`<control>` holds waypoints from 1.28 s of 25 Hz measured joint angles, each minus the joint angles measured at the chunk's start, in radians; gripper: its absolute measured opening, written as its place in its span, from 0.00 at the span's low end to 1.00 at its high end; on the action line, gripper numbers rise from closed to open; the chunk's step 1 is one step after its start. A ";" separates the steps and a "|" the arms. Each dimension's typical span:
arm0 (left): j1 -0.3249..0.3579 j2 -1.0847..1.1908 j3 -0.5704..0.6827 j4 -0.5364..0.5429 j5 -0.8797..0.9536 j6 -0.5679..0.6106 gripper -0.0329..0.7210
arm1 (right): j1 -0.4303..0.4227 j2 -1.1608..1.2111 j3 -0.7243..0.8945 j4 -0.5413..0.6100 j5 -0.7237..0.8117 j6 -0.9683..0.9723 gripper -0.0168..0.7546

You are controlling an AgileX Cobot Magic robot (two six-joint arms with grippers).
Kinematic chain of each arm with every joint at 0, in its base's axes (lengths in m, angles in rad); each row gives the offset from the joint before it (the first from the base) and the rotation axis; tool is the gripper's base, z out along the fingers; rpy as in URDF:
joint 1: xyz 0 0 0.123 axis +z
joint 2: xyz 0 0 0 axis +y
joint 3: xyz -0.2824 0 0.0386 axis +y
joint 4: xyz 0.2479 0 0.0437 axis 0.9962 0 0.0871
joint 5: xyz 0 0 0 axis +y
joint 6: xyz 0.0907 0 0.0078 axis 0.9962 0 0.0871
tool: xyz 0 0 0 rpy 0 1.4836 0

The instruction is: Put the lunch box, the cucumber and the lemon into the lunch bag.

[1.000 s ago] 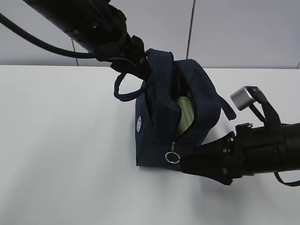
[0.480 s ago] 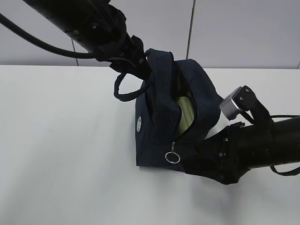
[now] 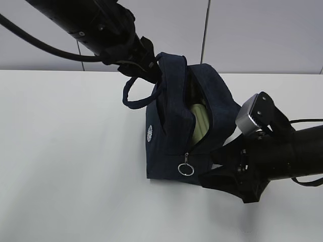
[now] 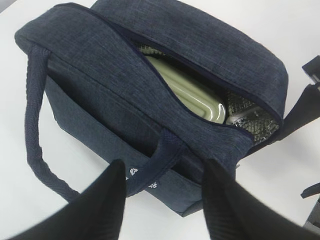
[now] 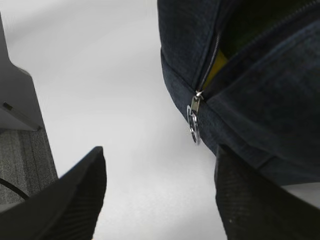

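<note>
The navy lunch bag (image 3: 171,116) stands on the white table with its zipper open. The lunch box's pale green lid (image 3: 199,123) shows inside it, and also in the left wrist view (image 4: 195,95). My left gripper (image 3: 146,65) is open at the bag's top, with a loop handle (image 4: 160,160) lying between its fingers (image 4: 164,165). My right gripper (image 3: 209,171) is open and empty (image 5: 160,170), low by the bag's front corner near the zipper ring (image 5: 193,125). A yellow patch (image 5: 217,70), apparently the lemon, shows through the zipper gap. The cucumber is hidden.
The white table (image 3: 65,166) stretches to the left and front of the bag. A grey wall (image 3: 262,35) stands behind the table. The bag's second handle (image 3: 139,96) hangs out to the left. Silver lining (image 4: 245,112) shows inside the bag.
My right wrist has rolled, tilting its camera down and left, while the gripper stays by the bag's front corner. The left arm and the bag have not moved.
</note>
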 joint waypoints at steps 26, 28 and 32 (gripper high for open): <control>0.000 0.000 0.000 0.014 -0.030 0.000 0.50 | 0.000 0.208 -0.076 0.132 0.055 -0.007 0.68; 0.000 0.000 0.000 0.016 -0.030 0.000 0.50 | 0.000 0.220 -0.081 0.132 0.058 -0.007 0.68; 0.000 0.000 0.000 0.024 -0.030 0.000 0.50 | 0.000 0.241 -0.087 0.133 0.083 -0.025 0.68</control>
